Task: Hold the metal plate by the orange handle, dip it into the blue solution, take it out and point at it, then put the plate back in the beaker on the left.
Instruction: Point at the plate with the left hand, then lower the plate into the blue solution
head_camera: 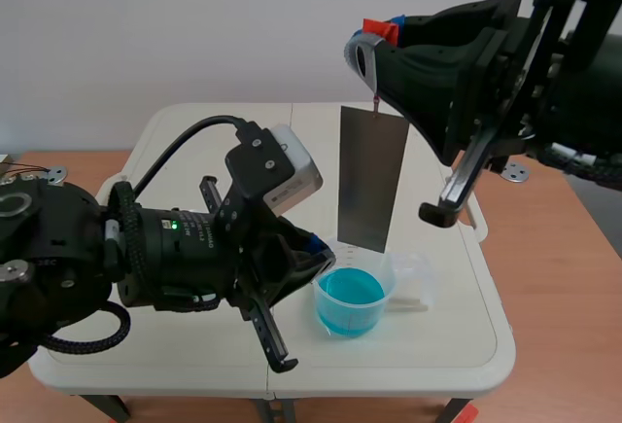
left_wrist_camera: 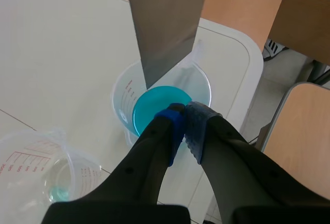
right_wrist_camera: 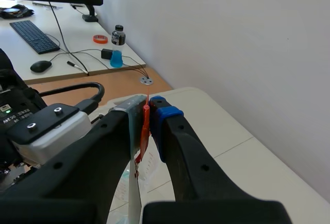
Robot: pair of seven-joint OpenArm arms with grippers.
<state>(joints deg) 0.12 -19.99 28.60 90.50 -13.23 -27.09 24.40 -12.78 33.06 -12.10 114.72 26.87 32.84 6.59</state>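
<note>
Made out no legible word or number anywhere. Noted faint red graduation marks and tiny figures on the wall of the blue-solution beaker (left_wrist_camera: 125, 92), too small to read. Noted bolder red lines and figures on the clear beaker (left_wrist_camera: 23, 158) next to it, likewise too blurred to decipher. Spotted small pale lettering beside a green light (right_wrist_camera: 6, 111) on the left arm (right_wrist_camera: 20, 100), also unreadable.
</note>
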